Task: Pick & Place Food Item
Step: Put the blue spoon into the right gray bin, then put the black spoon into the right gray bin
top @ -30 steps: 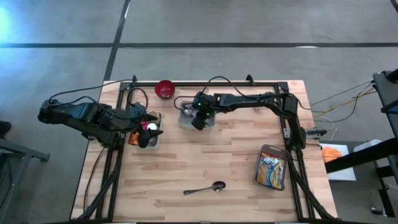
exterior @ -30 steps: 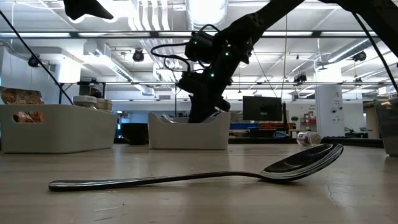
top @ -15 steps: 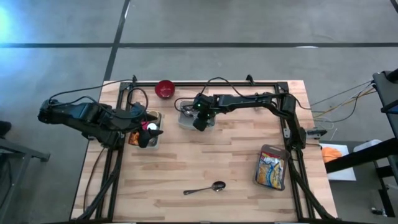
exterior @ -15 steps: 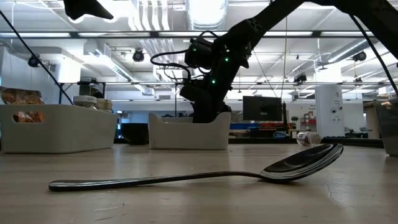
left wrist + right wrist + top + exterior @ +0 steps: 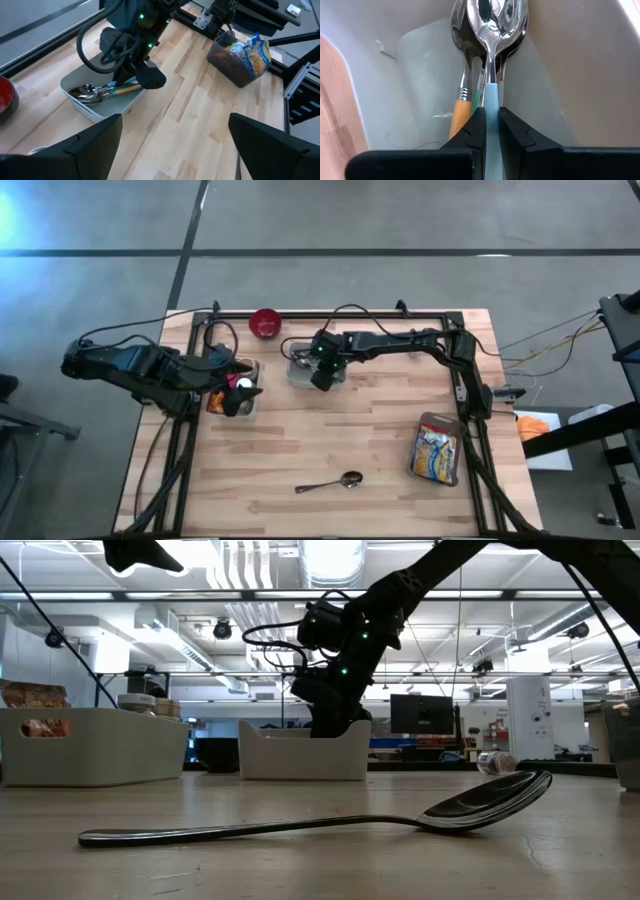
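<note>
My right gripper (image 5: 320,376) reaches down into a white bin (image 5: 298,372) at the table's far middle and is shut on a blue-handled spoon (image 5: 491,60). The spoon lies in the bin beside an orange-handled spoon (image 5: 461,85). My left gripper (image 5: 236,396) hangs open over a bin of food items (image 5: 222,402) at the far left, touching nothing. A yellow snack bag (image 5: 436,448) stands in a clear tub at the right. My right gripper pinches the spoon's light-blue handle (image 5: 490,102) between its two fingers (image 5: 476,127), just behind the metal neck. The fingers slant steeply down from above, one on each side of the handle. The spoon's bowl (image 5: 496,15) rests among the other spoons inside the bin.
A loose metal spoon (image 5: 326,483) lies on the bare wood near the front edge. A red bowl (image 5: 265,323) sits at the far edge, left of the white bin. Black frame rails (image 5: 470,395) run along the table's sides and back.
</note>
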